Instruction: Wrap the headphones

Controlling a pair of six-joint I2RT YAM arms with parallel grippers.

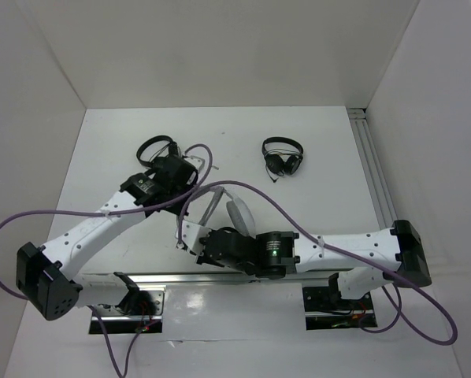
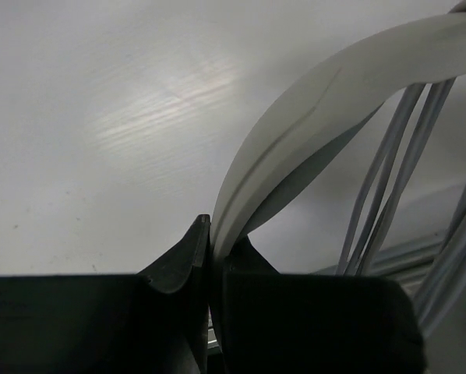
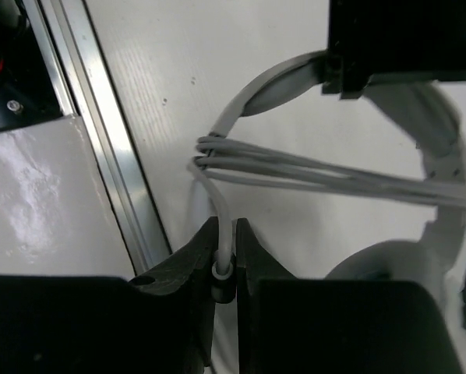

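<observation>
Right wrist view: right gripper (image 3: 225,234) pinches the grey cable (image 3: 334,178), several turns strung across the white headphones (image 3: 443,148) just beside the aluminium rail (image 3: 112,171). Left gripper (image 2: 216,234) clamps their headband (image 2: 311,117). Winding seems nearly done; next calls for letting go of the short cable end.

I count one white headphones (image 1: 237,215), one black headphones (image 1: 283,157) upper centre, seemingly another black pair (image 1: 153,146) upper left, plus two arms, left (image 1: 94,228) and right (image 1: 354,246).

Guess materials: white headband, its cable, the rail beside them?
Headband: looks like moulded plastic, matte light grey, smooth with a raised seam. Cable: likely rubber or PVC jacket, thin grey, bends in soft loops. Rail: probably extruded aluminium, silvery with straight grooves and glare.
</observation>
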